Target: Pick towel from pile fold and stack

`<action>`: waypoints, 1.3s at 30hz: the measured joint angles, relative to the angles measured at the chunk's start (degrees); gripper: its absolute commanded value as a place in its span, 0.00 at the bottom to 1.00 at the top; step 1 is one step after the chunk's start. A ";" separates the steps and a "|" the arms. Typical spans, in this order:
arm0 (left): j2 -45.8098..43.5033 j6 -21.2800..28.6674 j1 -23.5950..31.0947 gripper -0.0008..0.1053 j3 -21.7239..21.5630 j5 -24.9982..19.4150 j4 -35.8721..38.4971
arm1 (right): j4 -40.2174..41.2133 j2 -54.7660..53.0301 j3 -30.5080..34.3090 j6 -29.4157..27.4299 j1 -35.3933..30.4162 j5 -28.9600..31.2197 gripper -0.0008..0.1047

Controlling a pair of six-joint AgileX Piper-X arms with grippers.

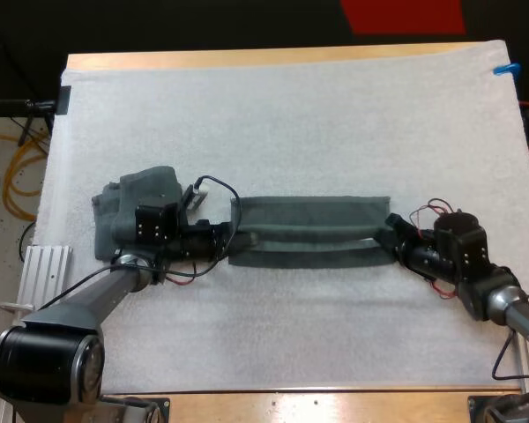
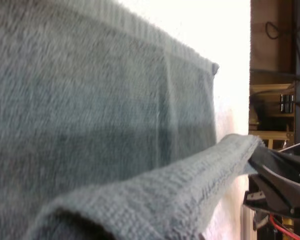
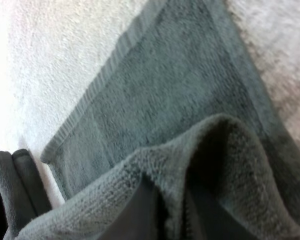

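A dark grey-green towel (image 1: pixel 309 225) lies stretched flat as a long band across the middle of the white mat (image 1: pixel 291 123). Its near long edge is lifted into a ridge between the two grippers. My left gripper (image 1: pixel 237 236) is shut on the towel's left end, and my right gripper (image 1: pixel 391 230) is shut on its right end. In the left wrist view the raised edge (image 2: pixel 190 185) runs away to the right gripper (image 2: pixel 270 170) at the far corner. In the right wrist view the towel (image 3: pixel 180 95) wraps over my dark fingers (image 3: pixel 135 212).
A heap of more grey-green towels (image 1: pixel 132 207) sits on the mat just behind my left wrist; its folded edges (image 3: pixel 15 172) lie past the towel's far end. A metal rail (image 1: pixel 44 264) lies off the mat's left edge.
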 measured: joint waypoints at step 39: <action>-3.40 7.74 0.00 0.60 -13.33 -6.14 -0.55 | -23.79 1.02 -6.31 -17.81 -0.16 0.31 0.66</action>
